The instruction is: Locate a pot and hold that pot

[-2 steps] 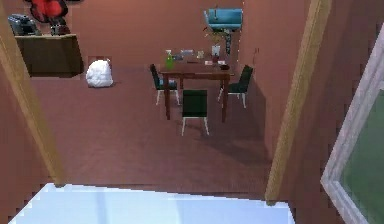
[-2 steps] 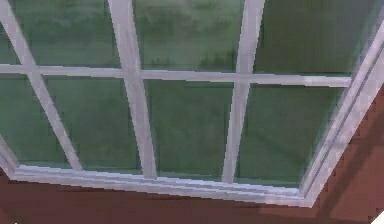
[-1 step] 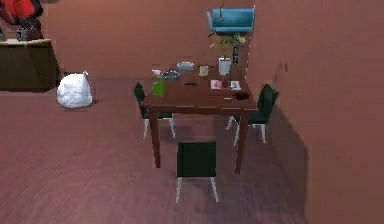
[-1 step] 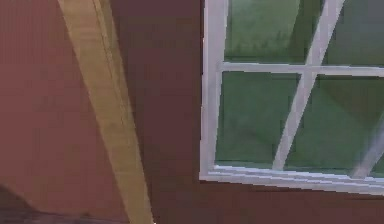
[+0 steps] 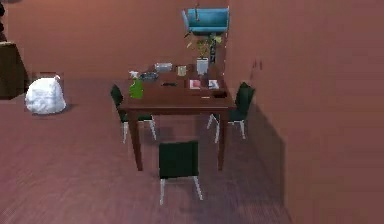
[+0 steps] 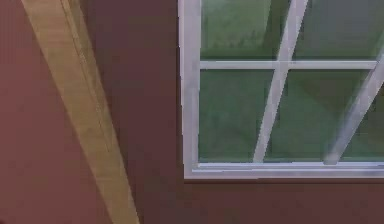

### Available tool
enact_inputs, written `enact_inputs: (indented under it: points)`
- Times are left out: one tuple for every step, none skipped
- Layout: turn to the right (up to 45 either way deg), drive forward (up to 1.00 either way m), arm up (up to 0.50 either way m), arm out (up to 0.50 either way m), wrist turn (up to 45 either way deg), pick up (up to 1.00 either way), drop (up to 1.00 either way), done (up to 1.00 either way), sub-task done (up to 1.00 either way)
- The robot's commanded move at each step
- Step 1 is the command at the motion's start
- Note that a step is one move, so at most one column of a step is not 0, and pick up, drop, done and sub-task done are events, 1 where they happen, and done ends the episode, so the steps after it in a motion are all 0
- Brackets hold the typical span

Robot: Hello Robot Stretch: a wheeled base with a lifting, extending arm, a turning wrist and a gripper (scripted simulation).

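- A dark piece of furniture (image 5: 10,66) stands at the forward view's left edge, cut off by the picture.
- Just beside it, a white bag-like bundle (image 5: 46,95) sits on the reddish floor (image 5: 80,170).
- A dark wooden dining worktop (image 5: 175,94) stands mid-room with three dark chairs: one on its left side (image 5: 125,108), one at the near edge (image 5: 180,160), and one on its right side (image 5: 238,104).
- On the worktop, from left: a green thing (image 5: 135,89), a dark bowl-like thing (image 5: 149,76), a few small pale things too small to name, a vase with stems (image 5: 203,63), and a flat red-and-white thing (image 5: 197,84).
- I cannot tell which of these small things, if any, is the pot.
- Beyond the vase, a blue-green rectangular thing (image 5: 205,20) is at the far wall.
- In the arm side view, a pale wooden beam (image 6: 75,100) slants across a dark red wall (image 6: 150,90); right of it is a white-framed window (image 6: 190,100) with green panes.
- I cannot tell the state of the fingers.
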Motion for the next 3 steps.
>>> enact_inputs:
  points:
    - [0.0, 0.55, 0.0, 0.0, 0.0, 0.0, 0.0, 0.0, 0.0]
    - [-45.0, 0.0, 0.0, 0.0, 0.0, 0.0, 0.0, 0.0, 0.0]
    - [-36.0, 0.0, 0.0, 0.0, 0.0, 0.0, 0.0, 0.0, 0.0]
